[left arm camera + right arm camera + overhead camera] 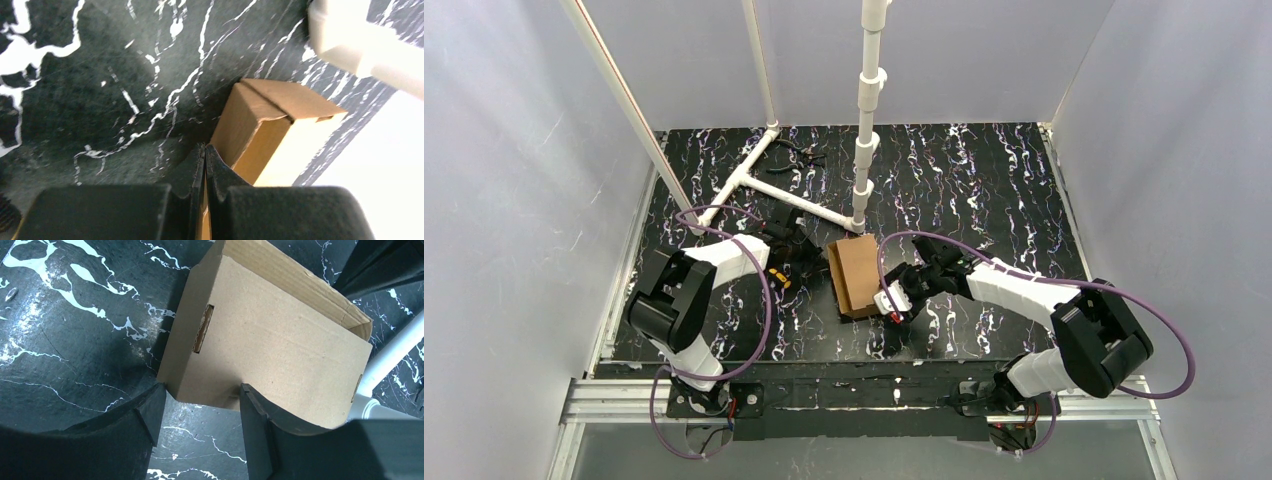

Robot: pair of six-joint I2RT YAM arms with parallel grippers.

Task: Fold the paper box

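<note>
Your left jaws are pressed together, tips just beside a corner of the paper box [280, 107], left arm [724, 258] folded low. Your right jaws stand spread, straddling its near corner, right arm [1014, 285] reaching in low. The box sits centre frame on the counter [984, 180].

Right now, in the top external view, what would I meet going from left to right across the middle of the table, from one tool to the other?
left tool → paper box → right tool
</note>
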